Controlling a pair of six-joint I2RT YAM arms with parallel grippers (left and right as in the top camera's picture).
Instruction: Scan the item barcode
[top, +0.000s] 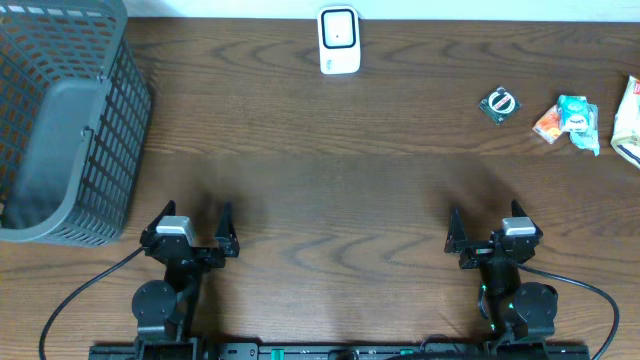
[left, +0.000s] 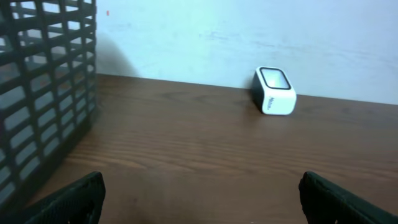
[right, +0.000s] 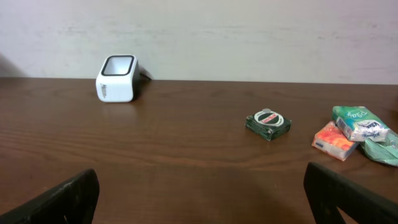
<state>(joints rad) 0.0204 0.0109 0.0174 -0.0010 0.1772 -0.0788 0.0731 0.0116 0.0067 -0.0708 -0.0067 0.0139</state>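
Note:
The white barcode scanner (top: 339, 40) stands at the back middle of the table, its dark window facing up; it also shows in the left wrist view (left: 275, 91) and the right wrist view (right: 116, 79). Candidate items lie at the back right: a small dark green packet with a white ring (top: 499, 104) (right: 268, 124), an orange packet (right: 334, 140) and a teal packet (top: 578, 116) (right: 359, 122). No barcode is visible on any of them. My left gripper (top: 195, 215) (left: 200, 186) and right gripper (top: 485, 215) (right: 200, 180) rest near the front edge, both open and empty.
A dark grey wire basket (top: 60, 120) (left: 37, 93) stands at the left, close to the left arm. A cream packet (top: 630, 120) lies at the right edge. A pale wall runs behind the table.

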